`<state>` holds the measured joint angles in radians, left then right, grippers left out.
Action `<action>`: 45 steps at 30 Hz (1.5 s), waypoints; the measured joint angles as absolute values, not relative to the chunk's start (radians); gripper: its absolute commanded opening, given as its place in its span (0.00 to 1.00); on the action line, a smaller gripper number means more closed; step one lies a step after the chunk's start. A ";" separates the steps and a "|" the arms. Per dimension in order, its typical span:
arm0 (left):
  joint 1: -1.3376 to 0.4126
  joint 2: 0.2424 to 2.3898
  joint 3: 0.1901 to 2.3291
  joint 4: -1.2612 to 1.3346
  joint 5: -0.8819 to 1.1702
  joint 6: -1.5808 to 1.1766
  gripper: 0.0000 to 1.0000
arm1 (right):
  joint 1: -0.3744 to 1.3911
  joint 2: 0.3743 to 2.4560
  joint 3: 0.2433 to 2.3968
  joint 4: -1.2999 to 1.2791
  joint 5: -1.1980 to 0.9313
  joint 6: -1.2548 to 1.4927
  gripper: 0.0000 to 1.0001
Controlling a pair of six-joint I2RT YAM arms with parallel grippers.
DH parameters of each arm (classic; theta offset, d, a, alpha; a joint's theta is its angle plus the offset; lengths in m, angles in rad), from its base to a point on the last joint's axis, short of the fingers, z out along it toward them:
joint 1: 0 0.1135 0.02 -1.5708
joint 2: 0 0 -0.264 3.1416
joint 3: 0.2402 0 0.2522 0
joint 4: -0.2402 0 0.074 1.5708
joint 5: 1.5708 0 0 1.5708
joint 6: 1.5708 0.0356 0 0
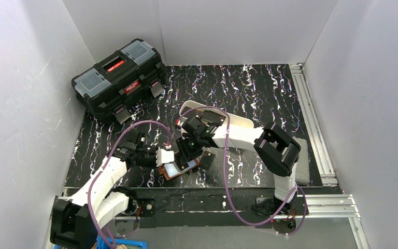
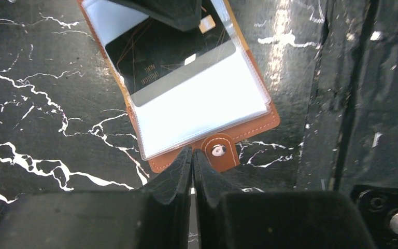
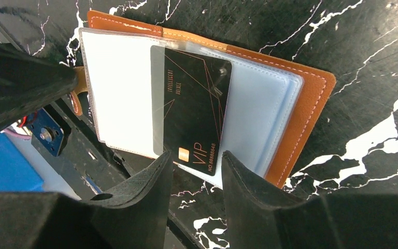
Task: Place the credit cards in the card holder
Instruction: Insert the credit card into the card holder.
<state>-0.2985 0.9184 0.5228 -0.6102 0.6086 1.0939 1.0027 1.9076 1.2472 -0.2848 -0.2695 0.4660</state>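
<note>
Seating the card [image 3: 197,104] in the card holder [image 3: 311,109] turns on one relation: the card's long axis points straight away from the right gripper [image 3: 197,161], while the only covered part is the long edge on the side of the left gripper [image 2: 193,153]; on this evidence the required travel is probably sideways across the card, toward the left arm, not lengthwise.

The right gripper's jaws stand part-way apart and are over the card's near short end, their gap narrower than the card; whether the pads press the card cannot be determined. The left gripper's fingers are closed tip to tip at the holder's rim, just beside the snap tab [image 2: 218,151]; whether they nip the leather or only pin it is unclear.

The holder lies open and flat on the black marbled table [image 3: 368,41], near its front edge, between the two grippers; whether the card sits in a pocket or merely between the clear leaves [image 2: 207,98] cannot be told.

The white tray [image 1: 238,120] lies behind the right arm; the black toolbox [image 1: 119,78] stands well apart at the far left; neither obstructs.
</note>
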 measured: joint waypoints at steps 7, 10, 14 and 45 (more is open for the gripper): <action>-0.247 0.962 0.460 -0.577 0.620 1.285 0.05 | 1.001 1.898 1.270 -0.294 -0.260 0.460 0.44; -0.245 0.961 0.451 -0.572 0.631 1.342 0.05 | 0.997 1.898 1.287 -0.296 -0.260 0.459 0.42; -0.245 0.960 0.451 -0.556 0.640 1.376 0.04 | 0.991 1.898 1.304 -0.298 -0.260 0.458 0.38; -0.308 1.106 0.642 -0.636 0.730 1.350 0.01 | 0.880 1.789 1.147 -0.253 -0.189 0.464 0.55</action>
<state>-0.3080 1.1057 0.6422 -0.6365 0.7300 1.3499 0.8799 1.7885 1.1469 -0.2531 -0.1890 0.4641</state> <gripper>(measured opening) 0.022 0.545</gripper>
